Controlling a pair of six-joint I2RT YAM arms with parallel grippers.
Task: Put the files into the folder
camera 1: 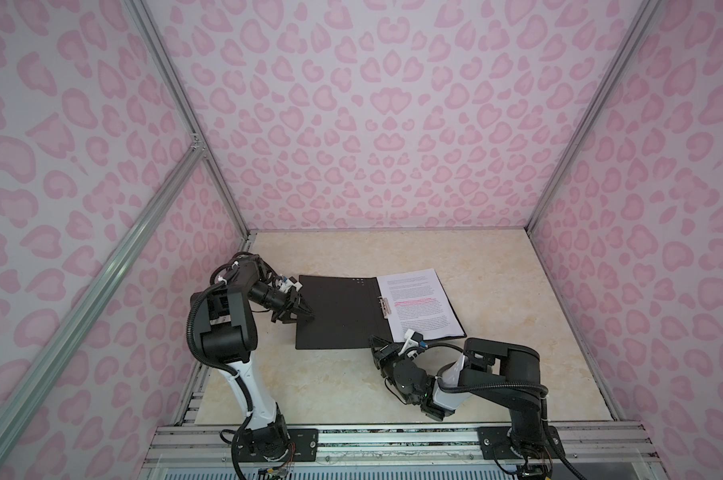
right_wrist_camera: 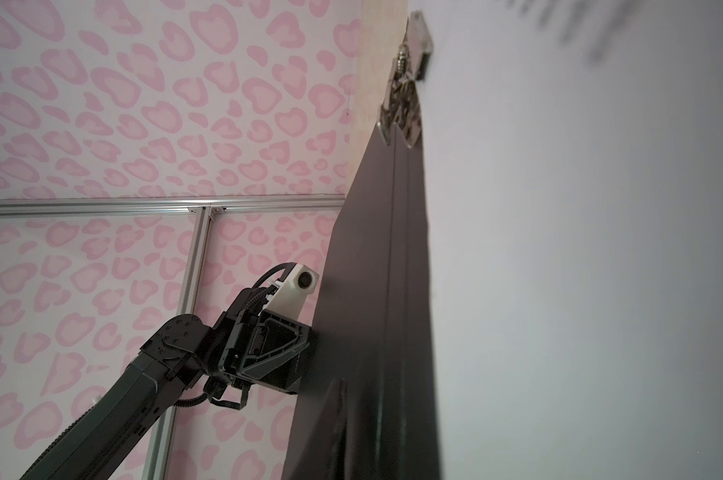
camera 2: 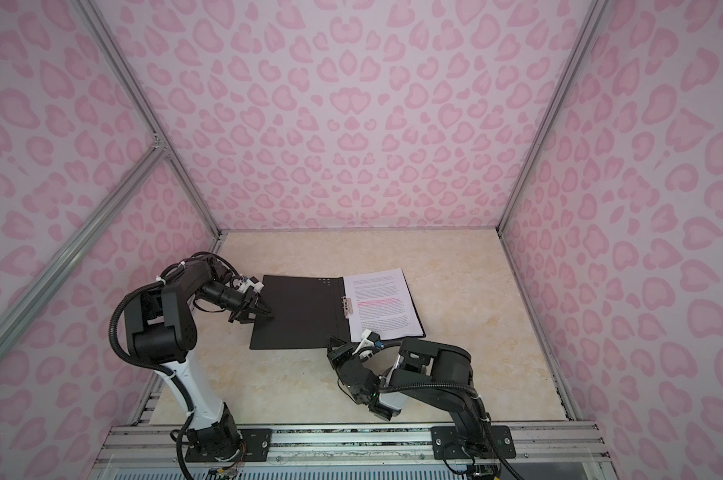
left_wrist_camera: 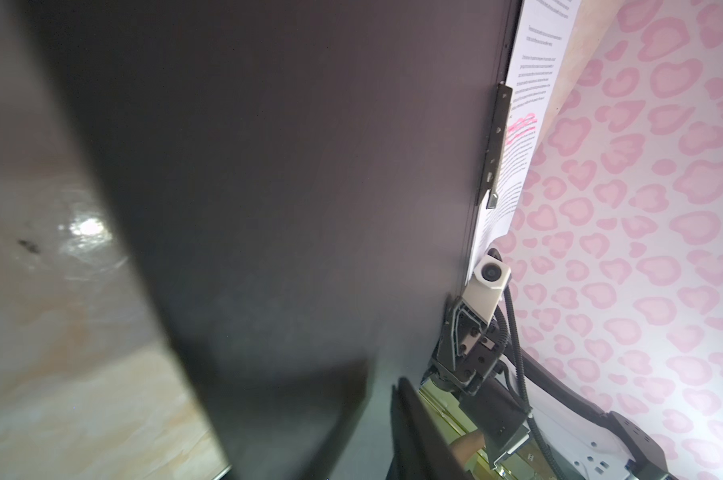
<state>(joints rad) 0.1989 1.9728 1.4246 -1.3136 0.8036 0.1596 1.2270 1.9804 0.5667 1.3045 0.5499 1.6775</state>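
Lying open, the folder (camera 1: 339,311) holds the files (camera 1: 418,303); left fingers (camera 1: 304,310) are closing on its cover, right fingers (camera 1: 377,343) unclear.

Left black-and-white arm arches high, elbow up, left black two-finger gripper (camera 1: 308,312) partly open. Right black-and-white arm crouches low, folded, right black two-finger gripper (camera 1: 375,344) aimed forward, jaw gap unreadable.

Black folder (left_wrist_camera: 309,166) lies wide open and fills the shot, a metal clip (left_wrist_camera: 497,141) down its spine, printed pages (left_wrist_camera: 530,83) with a pink streak just beyond; the right gripper (left_wrist_camera: 451,305) sits at the folder's edge, marble table (left_wrist_camera: 60,395) one side, pink spotted wall (left_wrist_camera: 642,208) behind
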